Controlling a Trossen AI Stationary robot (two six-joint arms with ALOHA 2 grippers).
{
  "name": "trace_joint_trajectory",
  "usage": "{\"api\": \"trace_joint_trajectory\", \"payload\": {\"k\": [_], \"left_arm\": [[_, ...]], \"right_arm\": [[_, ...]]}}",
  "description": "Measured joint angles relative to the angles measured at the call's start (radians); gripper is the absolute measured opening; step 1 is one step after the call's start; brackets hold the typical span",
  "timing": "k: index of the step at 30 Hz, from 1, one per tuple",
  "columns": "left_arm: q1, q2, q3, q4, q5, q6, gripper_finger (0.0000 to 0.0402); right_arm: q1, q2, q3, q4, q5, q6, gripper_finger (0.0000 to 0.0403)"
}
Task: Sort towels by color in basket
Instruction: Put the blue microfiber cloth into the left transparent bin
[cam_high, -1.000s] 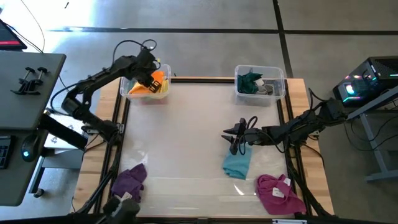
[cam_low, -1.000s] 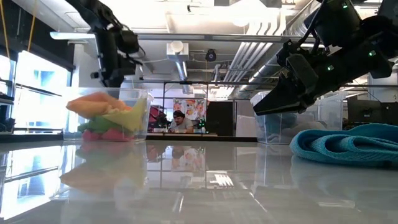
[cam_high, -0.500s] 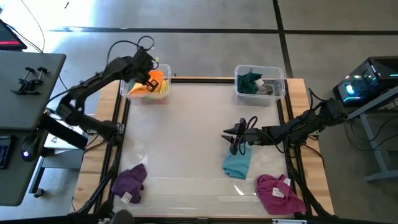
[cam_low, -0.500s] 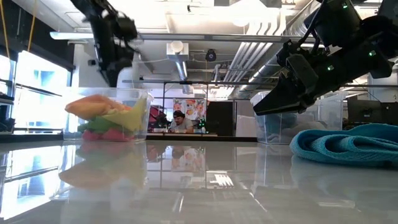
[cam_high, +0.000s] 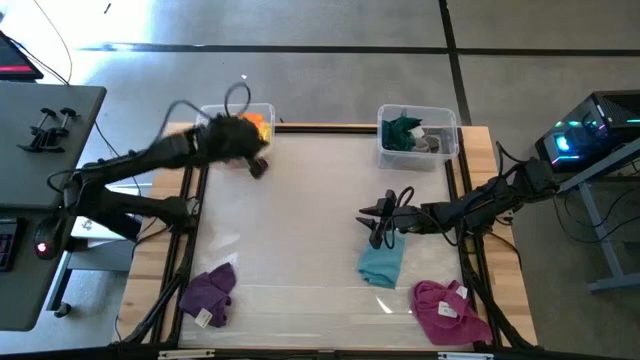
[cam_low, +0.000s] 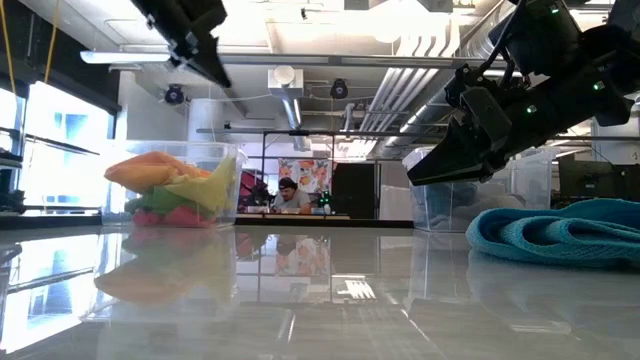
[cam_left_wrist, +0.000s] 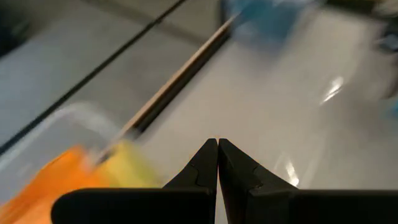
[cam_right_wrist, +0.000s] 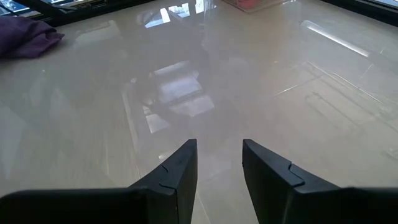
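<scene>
**Left hand empty by the warm-colour bin, right hand over the blue towel**

The left hand (cam_high: 257, 167), fingers pressed together and empty, hangs just beside the clear plastic bin (cam_high: 213, 112) of orange and yellow towels (cam_low: 175, 178); the low view shows the pink one beneath. A crumpled purple towel (cam_high: 209, 292) lies well nearer the desk's (cam_high: 300, 220) front edge. The right hand (cam_high: 377, 237), fingers apart, hovers just above the ribbed light blue towel (cam_high: 381, 264). The magenta towel (cam_high: 448, 311) lies near it; the second bin (cam_high: 418, 131), beyond, holds the dark teal one.
</scene>
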Motion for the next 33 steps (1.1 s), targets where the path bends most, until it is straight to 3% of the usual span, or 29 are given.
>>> {"api": "trace_joint_trajectory", "payload": {"k": [8,13,23,33], "left_arm": [[-0.258,0.009,-0.346,0.68,-0.001,-0.007,0.0],[-0.374,0.064,-0.48,1.024,-0.004,-0.022,0.0],[-0.549,0.229,-0.517,1.245,0.062,0.154,0.0],[-0.586,0.341,-0.516,1.416,0.068,0.169,0.0]], "right_arm": [[0.0,0.0,0.0,0.0,0.0,0.0,0.0122],[0.0,0.0,0.0,0.001,0.0,0.0,0.0122],[0.0,-0.001,0.0,0.053,0.0,-0.02,0.0122],[0.0,-0.001,0.0,0.066,-0.003,-0.047,0.0122]]}}
